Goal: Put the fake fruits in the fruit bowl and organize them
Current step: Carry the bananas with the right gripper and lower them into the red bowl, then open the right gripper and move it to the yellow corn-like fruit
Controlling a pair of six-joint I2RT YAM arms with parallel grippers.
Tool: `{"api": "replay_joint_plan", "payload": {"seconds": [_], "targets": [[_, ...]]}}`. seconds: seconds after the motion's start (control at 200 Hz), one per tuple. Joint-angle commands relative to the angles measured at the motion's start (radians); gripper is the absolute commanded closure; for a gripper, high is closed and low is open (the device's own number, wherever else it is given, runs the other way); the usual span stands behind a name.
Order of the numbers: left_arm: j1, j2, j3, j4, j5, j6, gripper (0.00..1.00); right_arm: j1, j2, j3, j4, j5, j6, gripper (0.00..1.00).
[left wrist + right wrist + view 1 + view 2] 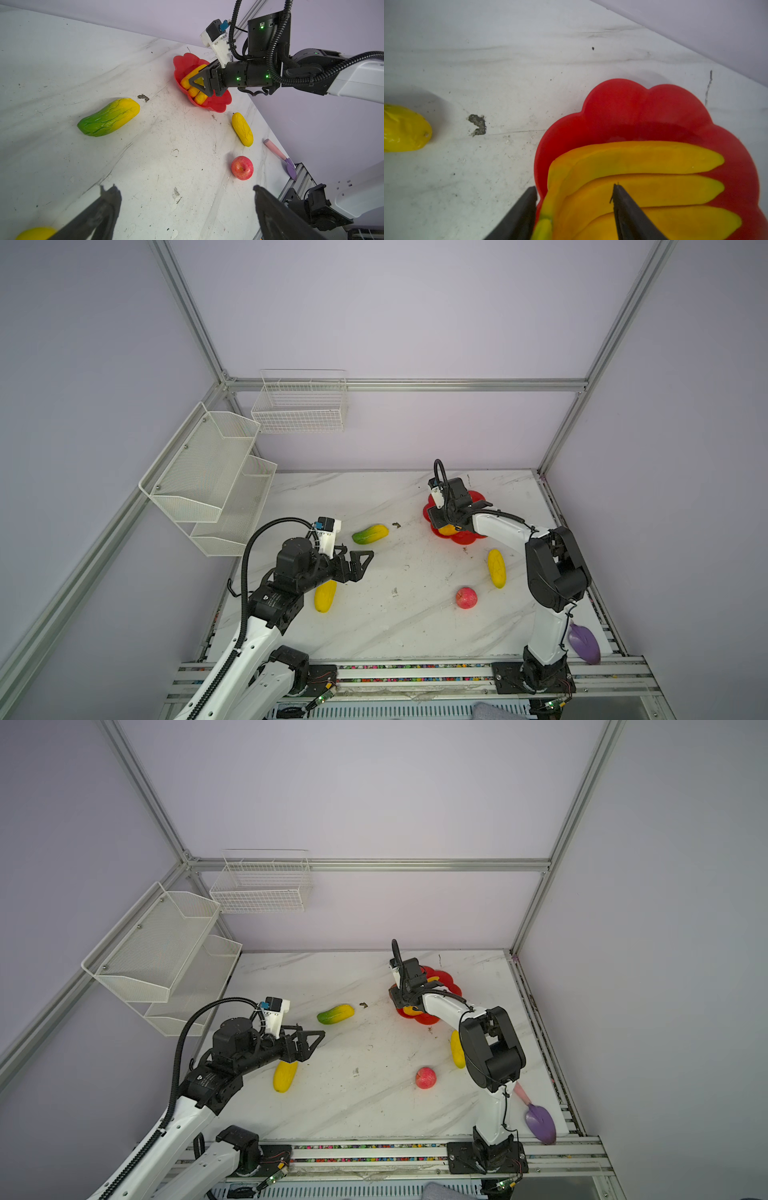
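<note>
While the bananas [643, 164] lie in the red bowl [633, 108], the right tool [574, 186] stands released astride their stem; the left tool [185, 187] gapes wide above the tabletop [166, 145].

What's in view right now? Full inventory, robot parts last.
table: 1, white marble
fruit bowl: 1, red, back of table, right of centre
bananas: 1 bunch of three, yellow, in the fruit bowl
mango-like fruit: 1, green-yellow, on table left of bowl
apple: 1, red-pink, on table in front of bowl
ridged fruits: 2, yellow, on table; one right of apple, one at front left
scoop: 1, purple, pink handle, front right table edge
baskets: 2, white, on left and back walls
left gripper: 1, black, open, empty, above table
right gripper: 1, black, open, astride the bananas' stem end
</note>
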Motion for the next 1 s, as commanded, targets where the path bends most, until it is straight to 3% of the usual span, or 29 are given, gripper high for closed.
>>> {"api": "replay_joint_plan", "payload": {"seconds": [0.0, 0.18, 0.38, 0.49, 0.59, 0.7, 0.83, 0.995], "targets": [[-0.004, -0.016, 0.092, 0.009, -0.002, 0.028, 0.00, -0.005, -0.052, 0.038, -0.035, 0.016, -0.007, 0.23], [-0.005, -0.021, 0.088, 0.009, 0.000, 0.028, 0.00, -0.006, -0.109, 0.031, -0.033, -0.027, -0.009, 0.15], [-0.005, -0.037, 0.081, 0.009, 0.006, 0.030, 0.00, -0.007, -0.249, -0.050, -0.023, 0.006, 0.043, 0.14], [-0.007, -0.041, 0.076, 0.016, 0.005, 0.045, 0.00, -0.015, -0.423, -0.204, 0.005, 0.177, 0.252, 0.14], [-0.021, -0.011, 0.074, 0.039, 0.006, 0.049, 0.00, -0.031, -0.533, -0.264, -0.151, 0.288, 0.472, 0.20], [-0.102, 0.050, 0.077, 0.074, -0.029, 0.052, 0.00, -0.030, -0.644, -0.340, -0.348, 0.338, 0.623, 0.23], [-0.265, 0.128, 0.061, 0.190, -0.107, 0.074, 0.00, -0.030, -0.753, -0.459, -0.408, 0.355, 0.705, 0.24], [-0.350, 0.194, 0.009, 0.419, -0.027, -0.001, 0.00, -0.030, -0.599, -0.453, -0.500, 0.408, 0.786, 0.23]]}}
